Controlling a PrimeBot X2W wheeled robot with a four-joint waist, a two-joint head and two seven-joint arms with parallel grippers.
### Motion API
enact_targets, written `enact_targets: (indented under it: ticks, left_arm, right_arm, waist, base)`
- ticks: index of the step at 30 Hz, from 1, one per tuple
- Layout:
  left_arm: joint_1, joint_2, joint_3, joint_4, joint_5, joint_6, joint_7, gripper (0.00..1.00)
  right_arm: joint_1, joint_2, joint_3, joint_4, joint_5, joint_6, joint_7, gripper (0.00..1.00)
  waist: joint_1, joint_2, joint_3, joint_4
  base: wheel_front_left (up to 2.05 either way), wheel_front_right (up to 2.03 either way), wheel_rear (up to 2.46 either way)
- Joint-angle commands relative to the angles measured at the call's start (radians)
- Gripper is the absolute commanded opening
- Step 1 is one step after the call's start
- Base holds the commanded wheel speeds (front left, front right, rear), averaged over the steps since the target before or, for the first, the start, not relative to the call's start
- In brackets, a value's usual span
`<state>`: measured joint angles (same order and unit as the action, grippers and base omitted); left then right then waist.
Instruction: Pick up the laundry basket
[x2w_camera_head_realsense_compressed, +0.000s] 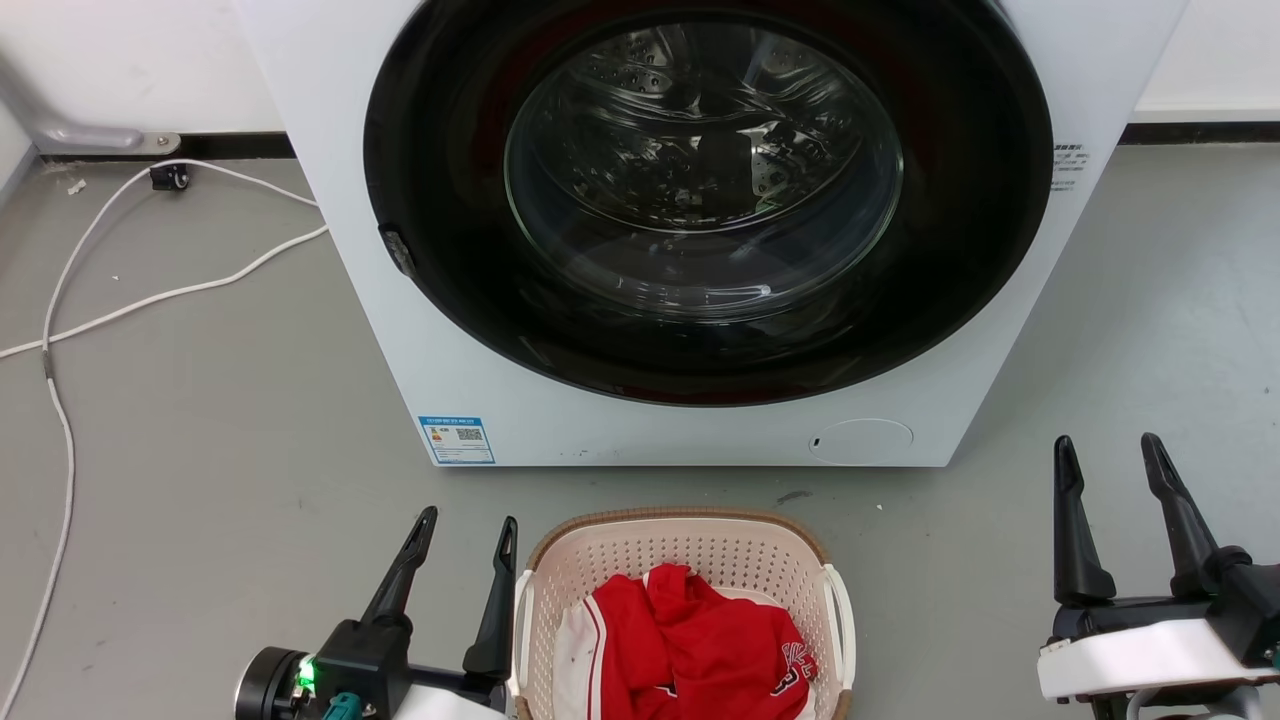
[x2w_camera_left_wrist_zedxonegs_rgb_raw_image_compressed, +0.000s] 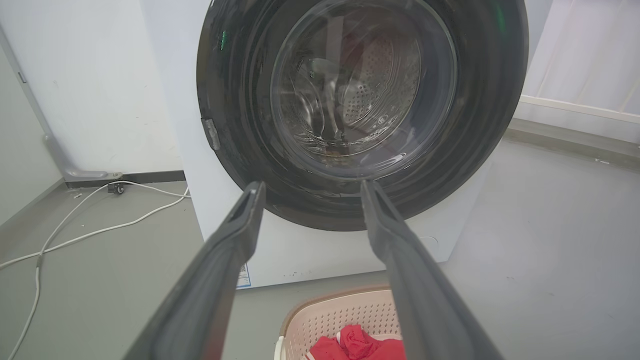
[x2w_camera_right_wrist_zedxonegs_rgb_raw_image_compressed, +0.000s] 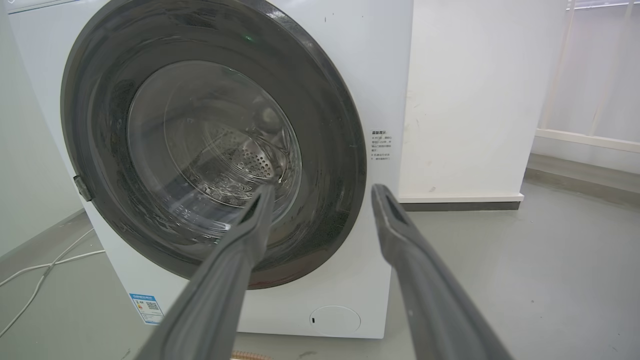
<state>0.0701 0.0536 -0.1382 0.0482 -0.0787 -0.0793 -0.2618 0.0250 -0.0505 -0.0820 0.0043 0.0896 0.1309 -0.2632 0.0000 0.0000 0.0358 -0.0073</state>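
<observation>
- Before the washing machine (x2w_camera_head_realsense_compressed: 480, 380), on the grey floor (x2w_camera_head_realsense_compressed: 250, 450), sits the laundry basket (x2w_camera_head_realsense_compressed: 700, 552). It lies between the two arms with a red garment (x2w_camera_head_realsense_compressed: 700, 640) heaped inside, and its near end is cut off by the head view's lower edge.
- The left gripper (x2w_camera_head_realsense_compressed: 470, 518) has its fingers spread and holds nothing. Its inner finger stands just beside the basket's left handle (x2w_camera_head_realsense_compressed: 521, 630); I cannot tell whether they touch.
- The right gripper (x2w_camera_head_realsense_compressed: 1106, 440) is likewise spread and empty, well apart from the right handle (x2w_camera_head_realsense_compressed: 843, 620), out to the basket's right.
- Both white handles run front to back along the basket's sides, so each faces one arm. The basket lies to the right of the left gripper and to the left of the right one, and the left arm is much the nearer.
- Nothing is gripped yet. The lift probably needs the right arm brought inward to its handle so both sides rise together; a one-sided pull would likely tip the basket.
</observation>
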Motion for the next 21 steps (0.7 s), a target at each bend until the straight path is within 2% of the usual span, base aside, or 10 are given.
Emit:
enact_targets:
  ticks: [1,14,21]
  left_arm:
    - [-0.012,-0.001,0.003,0.0,0.002,-0.005,-0.005,1.0]
    - [-0.015,-0.003,0.012,-0.002,-0.004,-0.01,-0.005,1.0]
    - [-0.032,-0.004,0.015,0.039,-0.011,0.001,-0.004,1.0]
  right_arm:
    - [-0.01,0.001,0.001,-0.003,0.008,0.0,-0.002,1.0]
    - [-0.013,0.001,0.009,0.001,0.015,0.0,-0.002,1.0]
    - [-0.034,0.001,0.004,0.072,-0.001,0.0,-0.002,1.0]
  waist:
    - [0.0,0.0,0.002,0.0]
    - [0.0,0.0,0.009,0.0]
    - [0.0,0.0,0.057,-0.001]
  base:
    - [0.0,0.0,0.0]
    - [0.0,0.0,0.0]
    - [0.0,0.0,0.0]
